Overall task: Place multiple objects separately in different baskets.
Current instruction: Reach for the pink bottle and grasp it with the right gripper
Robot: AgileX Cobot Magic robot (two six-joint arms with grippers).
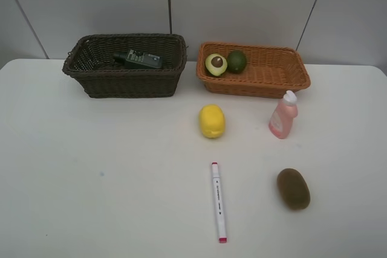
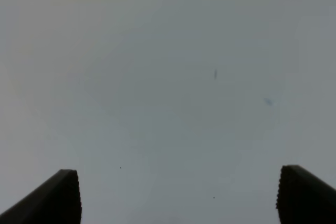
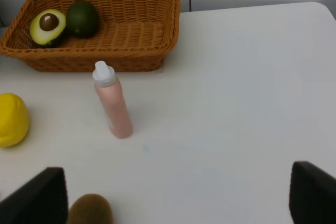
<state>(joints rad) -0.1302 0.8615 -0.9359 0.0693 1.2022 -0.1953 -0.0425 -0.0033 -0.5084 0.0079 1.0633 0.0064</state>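
Note:
The dark brown basket point(image 1: 97, 80) at the back left holds the dark green bottle point(image 1: 139, 60). The orange-tan basket point(image 1: 272, 77) at the back right holds the halved avocado point(image 1: 216, 64) and green lime point(image 1: 236, 61). On the table lie the yellow lemon point(image 1: 211, 121), the upright pink bottle point(image 1: 283, 115), the white marker point(image 1: 218, 201) and the brown kiwi point(image 1: 293, 188). The felt eraser is out of view. Neither arm shows in the high view. My left gripper point(image 2: 178, 195) is open over bare table. My right gripper point(image 3: 178, 195) is open, with the kiwi point(image 3: 90, 209), pink bottle point(image 3: 113, 100) and lemon point(image 3: 11, 119) ahead of it.
The white table point(image 1: 91, 179) meets a grey panelled wall behind the baskets. In the right wrist view the orange-tan basket point(image 3: 131, 40) stands beyond the pink bottle, holding the avocado point(image 3: 48, 27) and lime point(image 3: 82, 18).

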